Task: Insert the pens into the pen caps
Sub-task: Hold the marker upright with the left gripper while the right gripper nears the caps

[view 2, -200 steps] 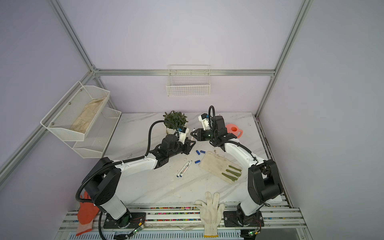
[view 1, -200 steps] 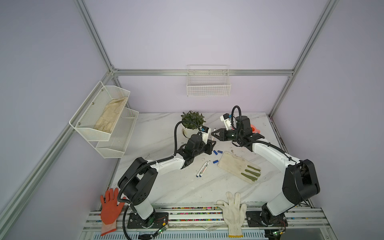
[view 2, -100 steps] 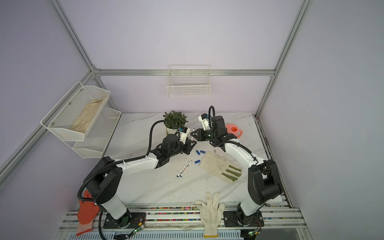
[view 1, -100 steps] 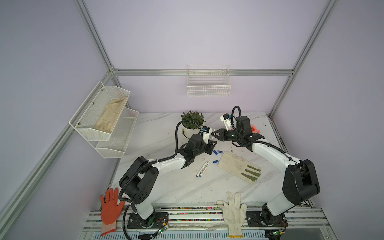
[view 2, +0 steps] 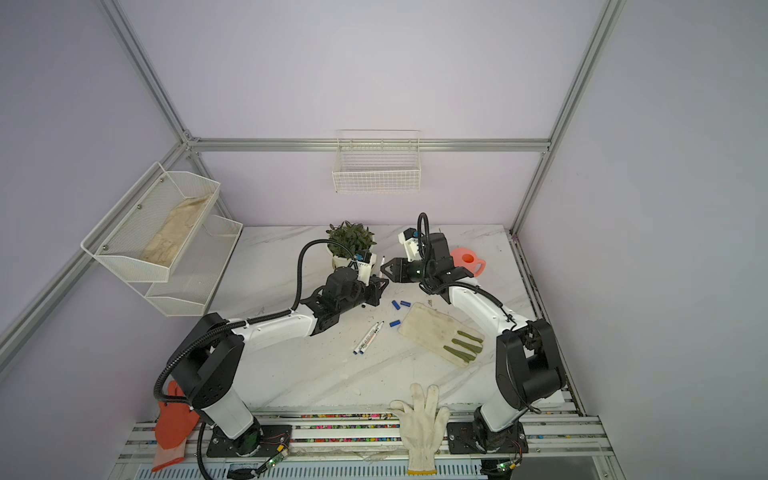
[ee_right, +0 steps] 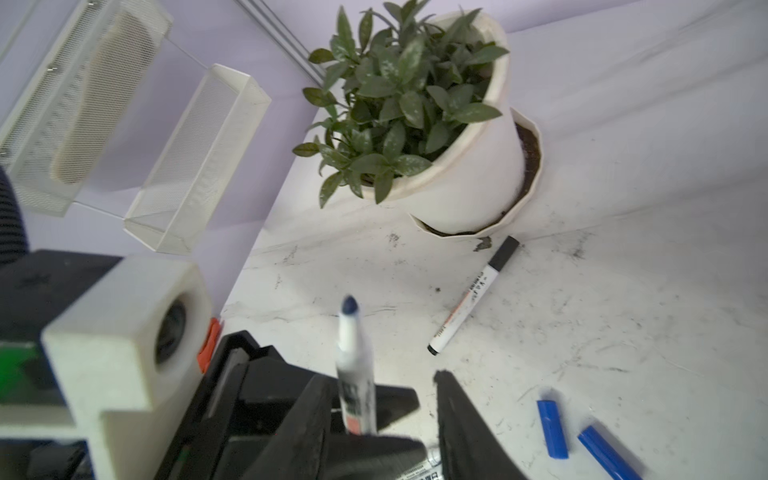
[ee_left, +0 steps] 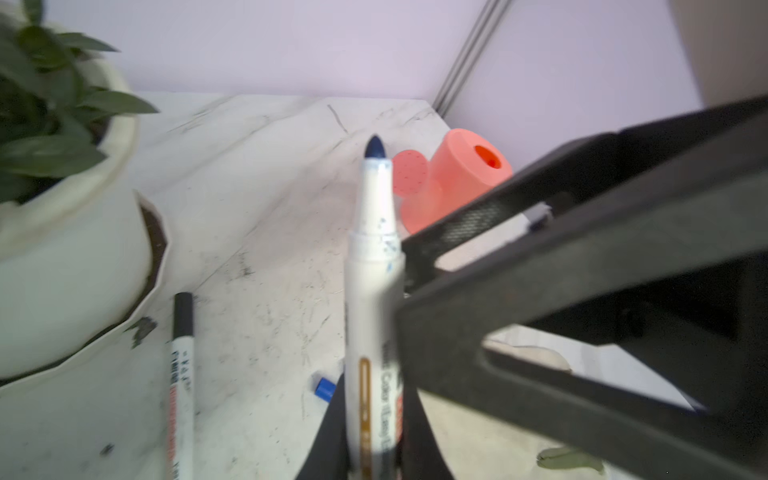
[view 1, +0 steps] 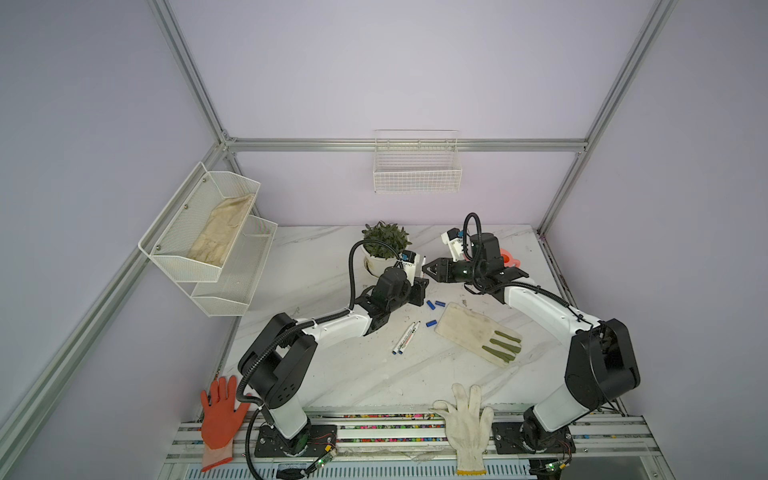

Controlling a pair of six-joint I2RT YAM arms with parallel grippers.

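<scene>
Mid-frame beside the potted plant (view 1: 384,243), left pincer (ee_left: 372,386) clamps a blue pen (ee_left: 372,291) tip-up for capping; right pincer (ee_right: 380,376) gapes empty.

The slim white marker pen (ee_left: 372,291) has a dark blue tip; the short plastic caps (ee_right: 552,428) are blue, the marble tabletop (view 1: 374,374) white with grey veins, the watering can (ee_left: 453,174) coral.

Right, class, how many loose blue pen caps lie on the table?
3. One blue cap and a second blue cap lie close together just beyond the glove; a third blue cap lies beside its cuff. More may be hidden.
</scene>
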